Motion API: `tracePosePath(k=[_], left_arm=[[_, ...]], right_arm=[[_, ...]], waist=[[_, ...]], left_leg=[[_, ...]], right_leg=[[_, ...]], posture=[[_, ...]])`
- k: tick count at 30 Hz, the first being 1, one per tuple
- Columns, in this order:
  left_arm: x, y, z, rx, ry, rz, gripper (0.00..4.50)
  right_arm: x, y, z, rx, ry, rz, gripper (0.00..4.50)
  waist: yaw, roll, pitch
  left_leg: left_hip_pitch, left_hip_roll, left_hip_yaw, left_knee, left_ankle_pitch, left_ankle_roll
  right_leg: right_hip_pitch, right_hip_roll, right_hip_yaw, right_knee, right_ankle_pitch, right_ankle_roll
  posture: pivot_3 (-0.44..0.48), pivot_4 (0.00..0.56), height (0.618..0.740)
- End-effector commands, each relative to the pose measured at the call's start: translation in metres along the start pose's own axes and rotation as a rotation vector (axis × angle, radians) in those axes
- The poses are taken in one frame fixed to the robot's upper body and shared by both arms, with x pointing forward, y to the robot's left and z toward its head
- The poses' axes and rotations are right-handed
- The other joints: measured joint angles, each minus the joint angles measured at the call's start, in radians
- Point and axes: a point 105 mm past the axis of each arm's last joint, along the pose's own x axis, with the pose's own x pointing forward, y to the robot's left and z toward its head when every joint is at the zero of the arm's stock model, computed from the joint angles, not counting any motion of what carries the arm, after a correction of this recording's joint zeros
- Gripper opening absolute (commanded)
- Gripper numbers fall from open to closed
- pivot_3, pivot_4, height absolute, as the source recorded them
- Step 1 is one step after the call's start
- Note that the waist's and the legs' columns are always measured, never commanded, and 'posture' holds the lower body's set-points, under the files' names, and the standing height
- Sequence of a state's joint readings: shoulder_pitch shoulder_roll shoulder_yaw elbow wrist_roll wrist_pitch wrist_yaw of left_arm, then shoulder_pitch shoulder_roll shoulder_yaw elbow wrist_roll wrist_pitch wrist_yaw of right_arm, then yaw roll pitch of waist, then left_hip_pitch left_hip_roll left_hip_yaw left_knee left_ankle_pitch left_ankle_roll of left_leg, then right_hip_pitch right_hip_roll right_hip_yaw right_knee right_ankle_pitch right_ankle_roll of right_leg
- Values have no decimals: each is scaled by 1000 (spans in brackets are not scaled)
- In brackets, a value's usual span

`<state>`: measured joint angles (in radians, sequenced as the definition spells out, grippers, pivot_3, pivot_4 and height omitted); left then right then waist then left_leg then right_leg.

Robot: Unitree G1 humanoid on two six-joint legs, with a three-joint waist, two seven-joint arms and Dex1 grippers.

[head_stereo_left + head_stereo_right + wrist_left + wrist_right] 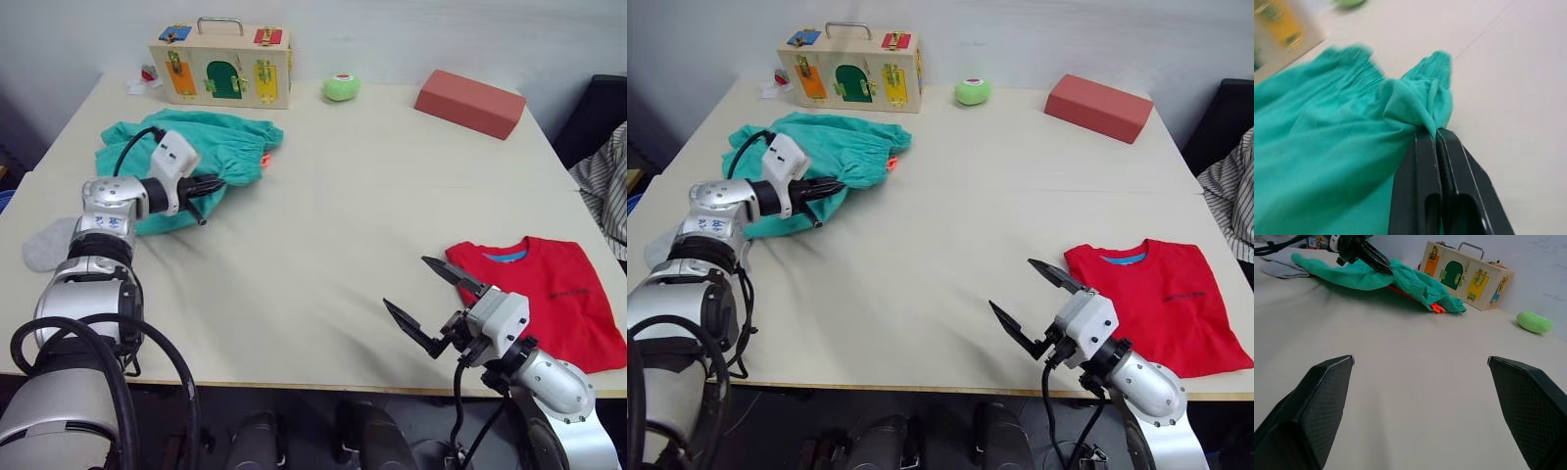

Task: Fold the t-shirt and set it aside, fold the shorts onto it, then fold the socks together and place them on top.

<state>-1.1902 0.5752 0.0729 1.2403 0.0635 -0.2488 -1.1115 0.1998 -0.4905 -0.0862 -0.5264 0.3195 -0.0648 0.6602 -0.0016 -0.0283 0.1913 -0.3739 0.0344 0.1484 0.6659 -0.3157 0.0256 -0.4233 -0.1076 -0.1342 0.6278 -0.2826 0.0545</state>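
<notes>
The left gripper (201, 186) is pinching a fold of the teal-green shorts (225, 142), its two black fingers pressed together on the cloth at the far left of the table (323, 245). The shorts are lying crumpled, with the orange drawstring (265, 157) showing at their right edge. The right gripper (431, 304) is hovering near the front edge, fingers spread wide, holding nothing. Just right of it the folded red t-shirt (549, 294) is lying flat. A grey sock (44, 245) is sitting at the left edge.
</notes>
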Motion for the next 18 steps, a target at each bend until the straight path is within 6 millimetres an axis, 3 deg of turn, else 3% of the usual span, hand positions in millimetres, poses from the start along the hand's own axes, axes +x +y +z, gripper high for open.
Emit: tracePosePath(k=[1,7,9,15,18], left_arm=[[13,-37,16,103,-45,-288,24],[42,-135,19,49,-129,-641,24],[44,-156,19,29,-130,-678,24],[49,-181,13,-76,-95,-659,24],[43,-190,18,-79,-129,-675,618]], right_arm=[[1,0,4,-11,-15,27,4500],[-5,-2,0,-19,24,60,4500],[-7,-2,0,-20,33,69,4500],[-10,2,-3,-17,64,105,4500],[-9,7,-5,-12,80,146,4500]], waist=[[-1,0,0],[-5,0,0],[-3,0,0],[0,1,0],[-1,1,0]], left_leg=[[0,0,0,0,0,0],[0,3,1,1,1,-1],[0,5,1,3,1,-1],[2,8,0,4,1,-2],[2,10,0,4,1,-3]], right_leg=[[0,1,0,0,0,0],[-1,5,11,1,0,0],[-1,6,13,1,0,0],[-1,6,16,3,1,-2],[-1,7,16,3,2,-3]], posture=[[0,150,740],[0,150,740],[0,150,740],[0,150,740],[0,150,740]])
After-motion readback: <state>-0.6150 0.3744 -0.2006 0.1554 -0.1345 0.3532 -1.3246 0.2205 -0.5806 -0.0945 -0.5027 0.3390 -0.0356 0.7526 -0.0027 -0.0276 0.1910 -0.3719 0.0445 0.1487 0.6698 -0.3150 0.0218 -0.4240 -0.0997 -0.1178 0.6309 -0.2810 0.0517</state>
